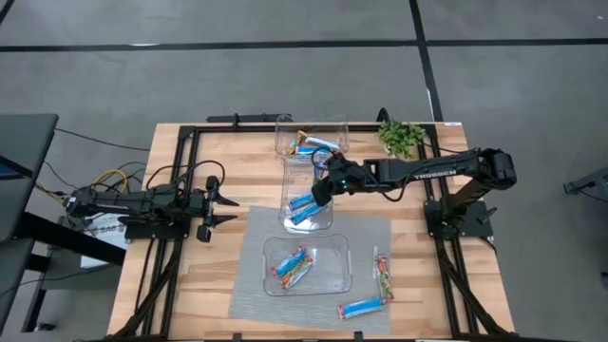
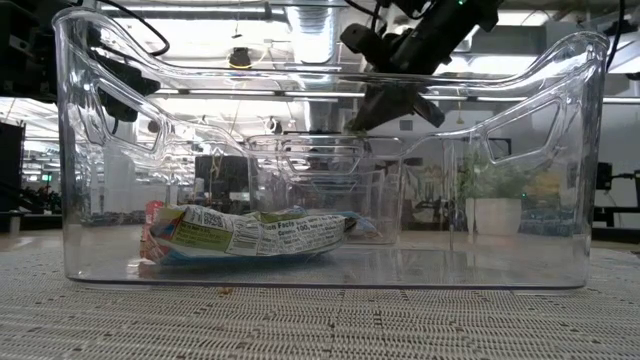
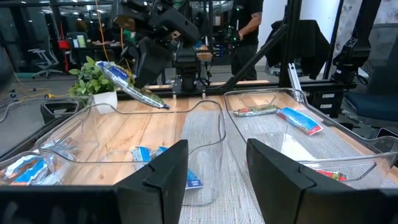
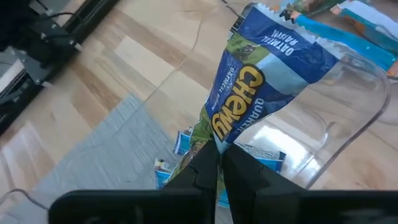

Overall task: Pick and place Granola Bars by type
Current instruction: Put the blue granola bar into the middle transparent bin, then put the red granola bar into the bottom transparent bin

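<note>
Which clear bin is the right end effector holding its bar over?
The middle bin: the right end effector holds a blue bar above it, between the far bin and the near bin.

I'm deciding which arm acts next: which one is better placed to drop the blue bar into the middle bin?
Right. The right gripper already pinches the blue bar above the middle bin. The left gripper waits open at the table's left side.

The right gripper (image 3: 140,78) hangs above a clear bin (image 3: 124,140), its fingers pinched on a blue-and-white bar (image 3: 127,82). More bars (image 3: 146,155) lie inside. The left gripper's fingers (image 3: 168,177) stand parted.
</note>
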### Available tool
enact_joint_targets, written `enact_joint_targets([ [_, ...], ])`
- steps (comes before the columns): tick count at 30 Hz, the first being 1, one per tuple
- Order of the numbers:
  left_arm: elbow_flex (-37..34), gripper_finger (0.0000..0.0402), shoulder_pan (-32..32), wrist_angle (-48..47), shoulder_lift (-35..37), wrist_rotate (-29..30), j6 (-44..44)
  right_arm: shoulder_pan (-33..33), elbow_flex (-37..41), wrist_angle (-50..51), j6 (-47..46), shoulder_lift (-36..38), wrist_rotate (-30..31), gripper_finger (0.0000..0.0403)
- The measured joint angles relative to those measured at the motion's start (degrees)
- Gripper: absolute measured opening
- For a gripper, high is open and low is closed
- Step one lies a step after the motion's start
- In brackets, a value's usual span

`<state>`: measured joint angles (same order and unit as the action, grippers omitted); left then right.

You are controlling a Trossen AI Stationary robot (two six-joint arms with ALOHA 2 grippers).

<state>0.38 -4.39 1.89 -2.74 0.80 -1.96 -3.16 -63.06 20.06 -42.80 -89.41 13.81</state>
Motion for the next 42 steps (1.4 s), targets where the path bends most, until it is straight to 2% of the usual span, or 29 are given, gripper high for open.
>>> enact_joint_targets([
  [3, 0.0, 0.0158, 0.0, 0.0, 0.0, 0.0, 0.0, 0.1, 0.0, 0.1, 1.3, 0.0, -1.8, 0.0035],
  [11, 0.0, 0.0158, 0.0, 0.0, 0.0, 0.0, 0.0, 0.5, 0.0, 0.2, 1.3, 0.0, -1.9, 0.0092],
  [17, 0.0, 0.0158, 0.0, 0.0, 0.0, 0.0, 0.0, 1.8, 0.0, 0.3, 1.3, 0.4, -2.9, 0.0103],
  [22, 0.0, 0.0158, 0.0, 0.0, 0.0, 0.0, 0.0, 4.4, 0.0, 0.2, 0.9, 3.7, -3.4, 0.0103],
  [34, 0.0, 0.0158, 0.0, 0.0, 0.0, 0.0, 0.0, 18.7, 0.0, 4.0, 2.6, 15.5, -3.4, 0.0103],
  [42, 0.0, 0.0158, 0.0, 0.0, 0.0, 0.0, 0.0, 29.1, 0.0, 4.4, 4.4, 17.4, -3.7, 0.0103],
])
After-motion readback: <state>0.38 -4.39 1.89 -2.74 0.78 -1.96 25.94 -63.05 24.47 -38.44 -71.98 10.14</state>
